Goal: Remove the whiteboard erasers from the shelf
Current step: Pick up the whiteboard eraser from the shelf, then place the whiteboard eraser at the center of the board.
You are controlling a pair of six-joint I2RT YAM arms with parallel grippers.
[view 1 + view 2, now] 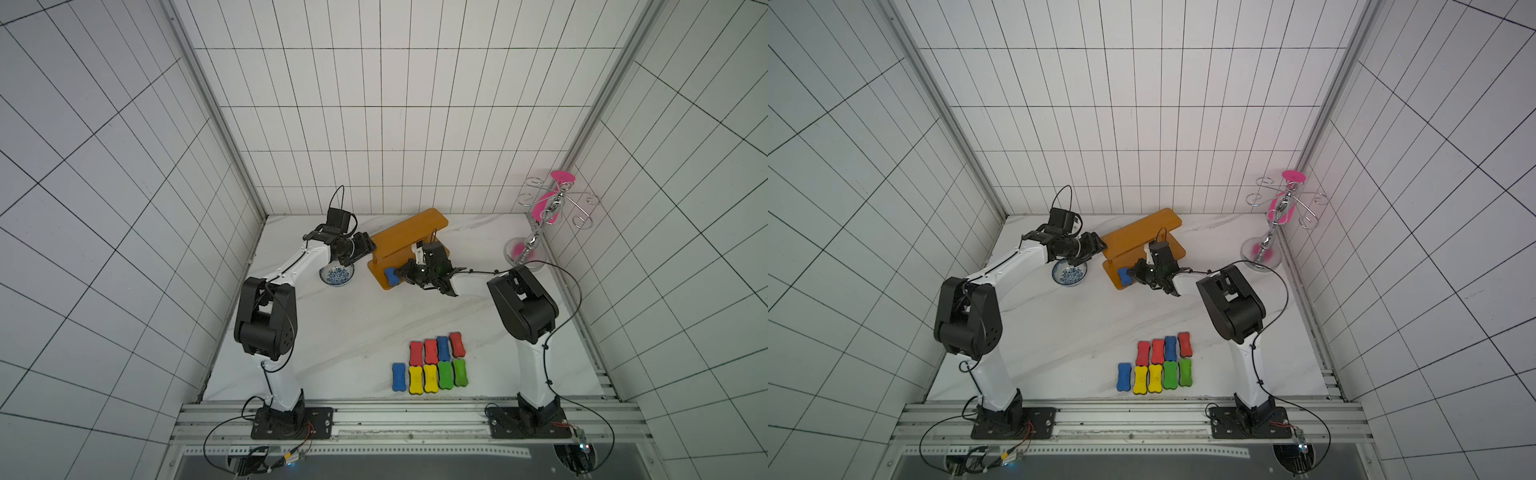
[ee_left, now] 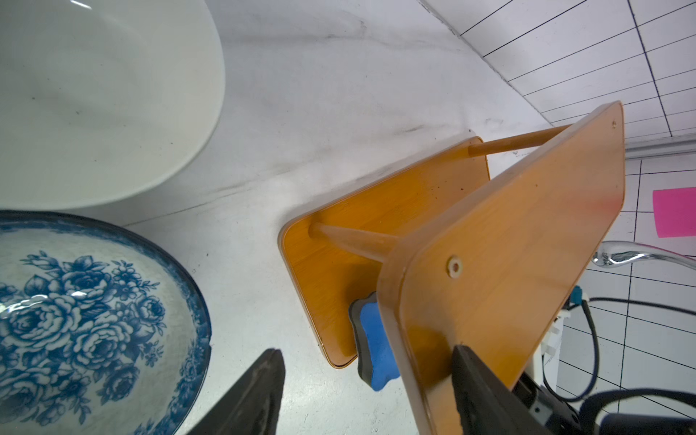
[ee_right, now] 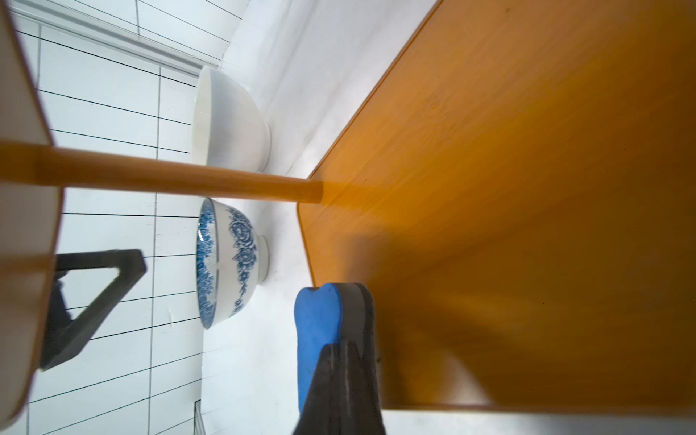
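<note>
The orange-brown shelf (image 1: 409,232) (image 1: 1142,230) stands at the back of the table. One blue whiteboard eraser (image 1: 390,277) (image 2: 373,339) (image 3: 316,316) lies felt-down on its lower board, overhanging the front left corner. My right gripper (image 1: 400,276) (image 3: 341,348) is shut, fingers pressed together, their tips against the eraser's near end. My left gripper (image 1: 365,249) (image 2: 367,350) is open astride the left end of the upper board, one finger on its top face. Several more erasers (image 1: 432,365) (image 1: 1158,365), red, blue, yellow and green, lie in two rows near the table's front.
A blue-patterned bowl (image 1: 336,276) (image 2: 75,320) sits left of the shelf under my left wrist, with a plain white bowl (image 2: 94,94) (image 3: 226,120) behind it. A chrome hook stand (image 1: 536,232) with pink pieces stands in the back right corner.
</note>
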